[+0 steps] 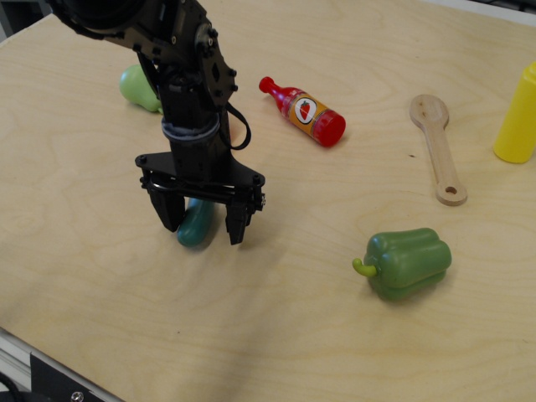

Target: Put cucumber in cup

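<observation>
Spread jaws of the black gripper (202, 223) straddle the cucumber (198, 224), one finger on each side, without visibly pinching it. It is a smooth, dark teal-green capsule with rounded ends, lying on the wooden table (276, 335), partly hidden behind the gripper body. Behind the arm, a pale green pear (138, 87) peeks out.

You have the cucumber (197, 226) on the desk (100, 276) between the claw (201, 224) fingers. Pear (136, 87) behind, arm probably hiding the cup. Right: bottle (304, 111), spoon (438, 146), pepper (406, 263) nearer you.
</observation>
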Available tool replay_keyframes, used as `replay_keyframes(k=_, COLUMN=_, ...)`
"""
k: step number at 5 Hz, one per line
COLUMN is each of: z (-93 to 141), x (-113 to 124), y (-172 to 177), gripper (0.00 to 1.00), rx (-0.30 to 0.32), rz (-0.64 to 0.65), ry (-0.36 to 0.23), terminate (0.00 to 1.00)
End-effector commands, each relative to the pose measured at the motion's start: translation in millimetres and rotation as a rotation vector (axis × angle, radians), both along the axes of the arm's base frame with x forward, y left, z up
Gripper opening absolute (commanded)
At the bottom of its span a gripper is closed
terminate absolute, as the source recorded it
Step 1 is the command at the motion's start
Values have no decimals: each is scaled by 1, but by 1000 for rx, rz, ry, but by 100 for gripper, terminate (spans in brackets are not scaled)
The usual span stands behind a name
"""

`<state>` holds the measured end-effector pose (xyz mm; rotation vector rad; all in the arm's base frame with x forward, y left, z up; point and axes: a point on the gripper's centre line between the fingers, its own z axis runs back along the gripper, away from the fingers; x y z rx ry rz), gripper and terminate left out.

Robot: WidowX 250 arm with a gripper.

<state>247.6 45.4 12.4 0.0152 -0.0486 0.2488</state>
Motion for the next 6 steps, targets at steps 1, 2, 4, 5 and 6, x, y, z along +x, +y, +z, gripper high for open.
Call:
replay_keyframes(k=1, z=-1, x=6, y=2, gripper=100, rx=16, rz=34, ry=-25, terminate=0)
replay_keyframes(k=2, z=1, x=2, y=5, gripper=0, rx=0, rz=35, ry=-10, terminate=0)
replay_keyframes(k=4, z=30, x=3, y=20, gripper=0, rx=-53, rz=130, ry=31, terminate=0)
replay_keyframes(k=5, z=51, x=12, y=30, gripper=0, rx=-88, rz=179, ry=19, terminate=0)
replay_keyframes(k=6, z=68, x=24, y=43, gripper=0, rx=-109, rz=256, ry=11, terminate=0)
